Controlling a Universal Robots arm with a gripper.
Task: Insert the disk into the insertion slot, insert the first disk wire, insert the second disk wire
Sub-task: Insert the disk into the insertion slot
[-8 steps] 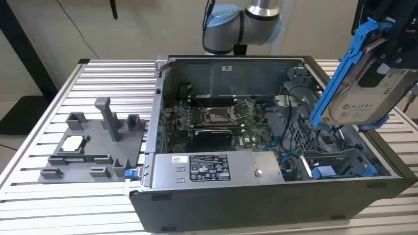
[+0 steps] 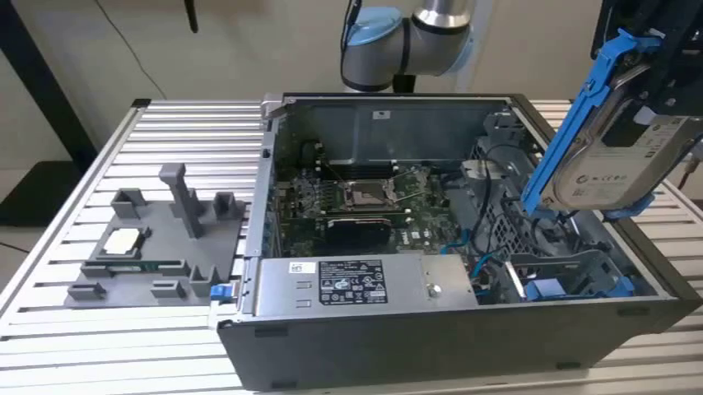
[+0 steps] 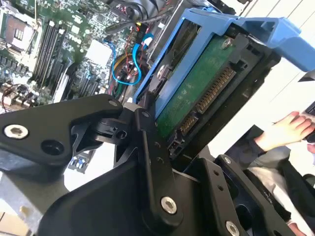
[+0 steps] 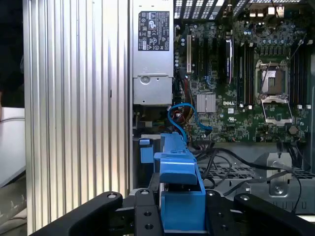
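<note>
The disk (image 2: 626, 152), a silver drive with a white label in a bright blue caddy, hangs tilted above the side of the open computer case (image 2: 439, 346) at the exterior view's right. My gripper (image 2: 657, 78) is shut on its upper end. In the second wrist view the black fingers (image 3: 147, 132) clamp the caddy, and the disk (image 3: 197, 83) shows its green board and connector. In the first wrist view the disk's blue caddy (image 4: 179, 191) sits between the jaws of my gripper (image 4: 182, 214). The insertion slot (image 2: 565, 276), a grey cage with blue fittings, lies below the disk. Blue wires (image 4: 182, 118) curl beside the cage.
A grey power-supply box (image 2: 351, 284) lies along the case's near wall, with the motherboard (image 2: 363, 197) behind it. A grey fixture tray (image 2: 154, 247) holding small parts rests on the slatted table (image 2: 132, 346) at the exterior view's left. A person's hand (image 3: 285, 130) is beyond the table.
</note>
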